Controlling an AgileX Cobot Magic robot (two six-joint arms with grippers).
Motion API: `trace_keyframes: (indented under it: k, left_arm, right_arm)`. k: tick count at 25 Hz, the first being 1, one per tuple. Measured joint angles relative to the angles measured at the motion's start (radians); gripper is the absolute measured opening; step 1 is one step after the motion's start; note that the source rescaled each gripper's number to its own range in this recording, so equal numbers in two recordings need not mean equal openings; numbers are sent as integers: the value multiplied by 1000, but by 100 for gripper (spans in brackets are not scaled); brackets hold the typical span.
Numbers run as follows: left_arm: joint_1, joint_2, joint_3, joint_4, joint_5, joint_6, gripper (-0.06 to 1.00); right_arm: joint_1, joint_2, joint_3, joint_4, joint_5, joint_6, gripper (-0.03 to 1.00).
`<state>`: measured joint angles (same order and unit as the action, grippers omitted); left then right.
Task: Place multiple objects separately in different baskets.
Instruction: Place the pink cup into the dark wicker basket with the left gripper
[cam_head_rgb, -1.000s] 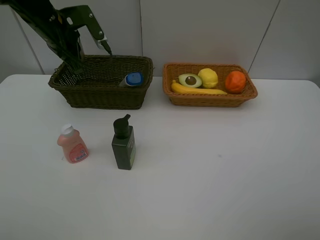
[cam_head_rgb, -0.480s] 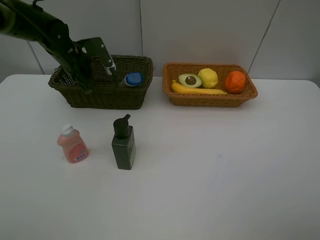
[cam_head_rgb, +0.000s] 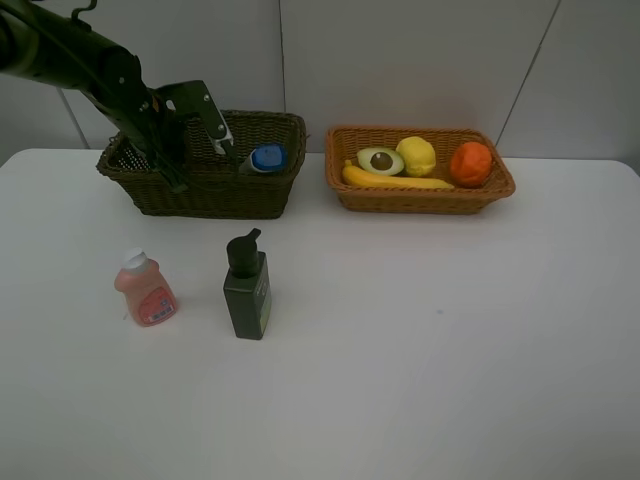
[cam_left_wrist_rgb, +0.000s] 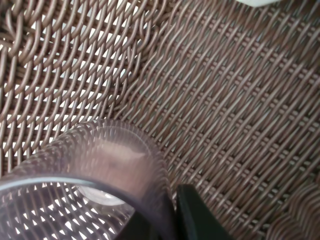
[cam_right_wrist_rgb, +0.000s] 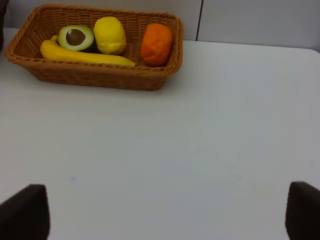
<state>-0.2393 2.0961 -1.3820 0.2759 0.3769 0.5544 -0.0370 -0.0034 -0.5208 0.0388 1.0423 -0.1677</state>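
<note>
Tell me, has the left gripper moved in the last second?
Yes. The left gripper has sunk lower, toward the dark basket's front wall, in the high view.

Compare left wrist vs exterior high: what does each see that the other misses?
Left wrist only: the translucent cup, its wall pinched in the left claw. Exterior high only: small pink bottle and pump bottle standing on the table, blue-capped bottle in the dark basket, light basket holding banana, avocado, lemon, orange. Both: the dark basket's weave, left claw reaching into it.
</note>
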Motion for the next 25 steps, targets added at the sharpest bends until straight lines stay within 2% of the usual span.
trace_keyframes:
  k: [21, 23, 25]
  left_arm:
    - [19, 0, 0, -3, 12, 0, 0]
    - [19, 0, 0, -13, 19, 0, 3]
    - [19, 0, 0, -26, 19, 0, 13]
  right_arm:
    - [0, 0, 0, 0, 0, 0, 100]
    - [0, 0, 0, 0, 0, 0, 100]
    - [0, 0, 0, 0, 0, 0, 100]
